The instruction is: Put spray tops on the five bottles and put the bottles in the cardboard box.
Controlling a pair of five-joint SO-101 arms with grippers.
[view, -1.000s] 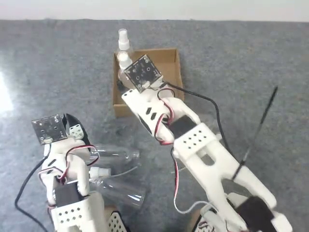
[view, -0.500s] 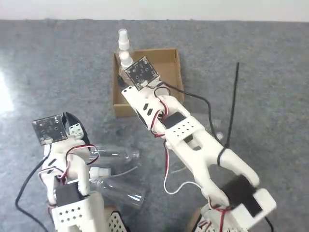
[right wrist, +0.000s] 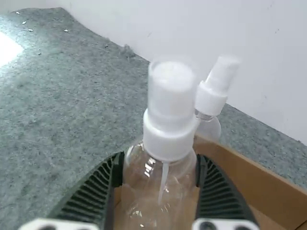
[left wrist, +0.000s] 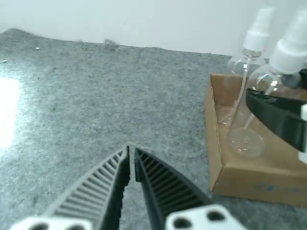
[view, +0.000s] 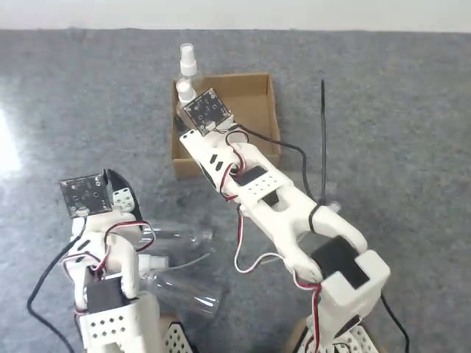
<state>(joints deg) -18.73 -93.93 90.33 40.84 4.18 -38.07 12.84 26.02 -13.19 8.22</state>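
Cardboard box (view: pixel 250 103) sits mid-table on grey felt (view: pixel 383 110). Right pincer (right wrist: pixel 159 167) is clamped on a bottle (right wrist: pixel 144 191) just under the shoulder, one jaw each side, with the spray top (right wrist: pixel 170 110) fitted and pointing up. Gripping that high keeps the bottle upright and leaves its base free to seat. In the left wrist view the base is inside the box, along the wall on the left arm's side, and looks down on the floor.

Second bottle (view: pixel 188 60), also topped, stands upright just beside it at the far corner. It's inside the wall. Packing along the wall makes sense, since it saves floor for the others.

Left pincer (left wrist: pixel 132 153) is empty, jaws nearly together with only a slit between. It hangs over bare felt, well apart from the box and out of the right arm's way. Beside that arm, two clear bottles (view: pixel 180 235) lie on their sides with a white top (view: pixel 151 261) between them. Can't tell whether it's screwed on.

My read: placement is nearly done. Next is to release and lift straight up. Risk is a jaw clipping either neck and tipping both bottles.
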